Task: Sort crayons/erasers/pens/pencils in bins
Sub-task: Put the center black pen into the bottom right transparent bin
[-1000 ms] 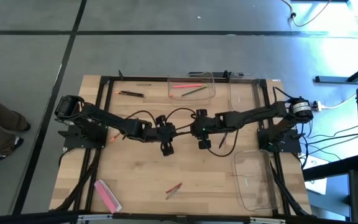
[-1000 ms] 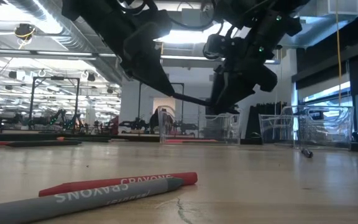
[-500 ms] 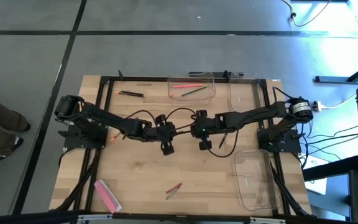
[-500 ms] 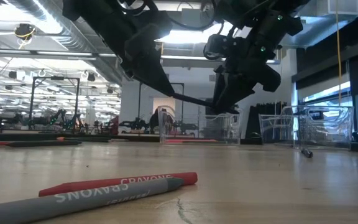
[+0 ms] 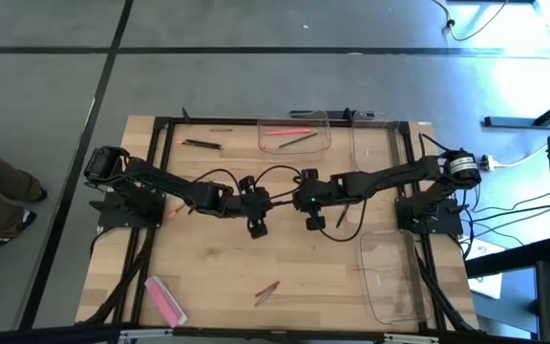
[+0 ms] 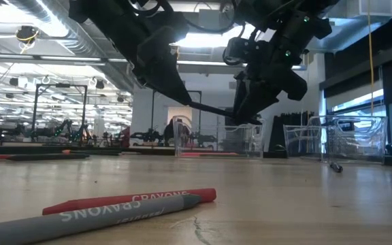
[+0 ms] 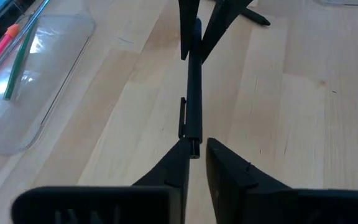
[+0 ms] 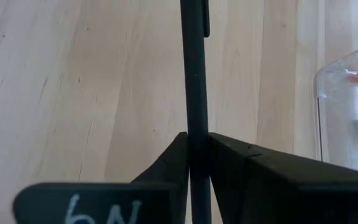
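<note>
A black pen (image 7: pixel 194 93) hangs in the air over the table's middle, between my two grippers. My right gripper (image 8: pixel 197 146) is shut on one end of it. My left gripper (image 7: pixel 196 148) stands open at the pen's clip end (image 7: pixel 192 144), which lies between its parted fingertips. In the low view the pen (image 6: pixel 213 109) runs slightly tilted from the left gripper (image 6: pixel 177 92) to the right gripper (image 6: pixel 247 112). A grey and a red crayon (image 6: pixel 114 207) lie side by side near the front edge. A pink eraser (image 5: pixel 165 299) lies flat at the near left. My left gripper has the pen's clip end close against one finger (image 7: pixel 180 154); whether it touches, I cannot tell. My right gripper pinches the pen's shaft (image 8: pixel 196 127) between its two fingers, near the end away from the clip. The pen runs crosswise to these fingers, sticking out on both sides of them, clear of the table.
One clear bin (image 5: pixel 294 134) at the far edge holds a red and a green stick. Beside it on the right stands a second bin (image 5: pixel 375 143), and a third (image 5: pixel 390 277) stands at the near right. Black pens (image 5: pixel 201 144) lie far left. Black frame bars edge the table.
</note>
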